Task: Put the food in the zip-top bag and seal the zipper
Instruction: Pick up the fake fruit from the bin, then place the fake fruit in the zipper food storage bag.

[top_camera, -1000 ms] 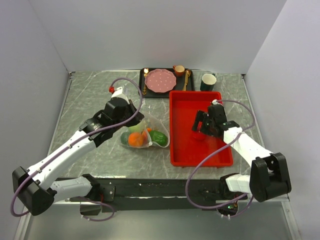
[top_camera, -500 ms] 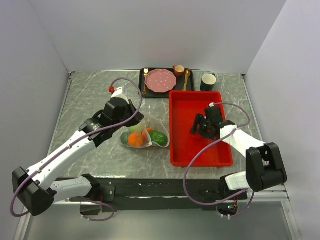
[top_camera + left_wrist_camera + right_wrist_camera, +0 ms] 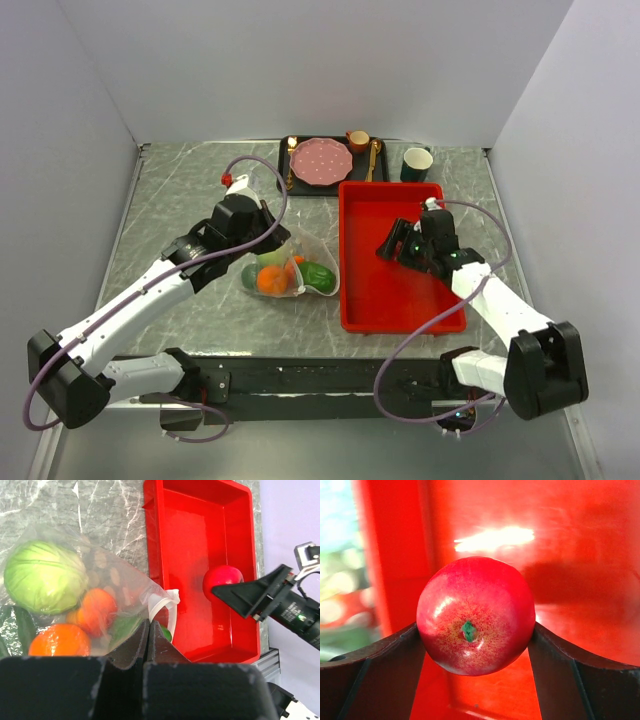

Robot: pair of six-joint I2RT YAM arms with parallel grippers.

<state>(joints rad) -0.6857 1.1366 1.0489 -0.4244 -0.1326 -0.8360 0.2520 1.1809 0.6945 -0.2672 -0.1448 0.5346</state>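
The red apple (image 3: 475, 616) is held between the two fingers of the right gripper (image 3: 476, 642), which are closed on its sides at the widest part. It is inside the red tray (image 3: 400, 305), toward the left wall; whether it is lifted off the floor cannot be told. The apple is judged to be a light, hard and smooth toy, so it could slip or roll if the grip is loosened, and a hold across the middle, as is seen here, is thought to be the safest. The zip-top bag (image 3: 112, 572) lies on the table just left of the tray. The cabbage (image 3: 45, 577), the orange (image 3: 60, 641), the red-yellow fruit (image 3: 97, 611) and the green pepper (image 3: 318, 274) are seen through its film. The fingers of the left gripper (image 3: 148, 626) are pressed fully together, and the thin film at the bag's mouth appears to be pinched between them, close to the zipper (image 3: 165, 602), which is curled into a loop. The bag is judged to be soft and flimsy, so its mouth will likely collapse if it is not held up. It is best taken at the edge by the zipper, not at the filled body. The tray's left wall stands between the apple and the bag's mouth and must be cleared. The pink plate (image 3: 321, 160) and the dark cup (image 3: 417, 162) at the back are well apart and not in the way.
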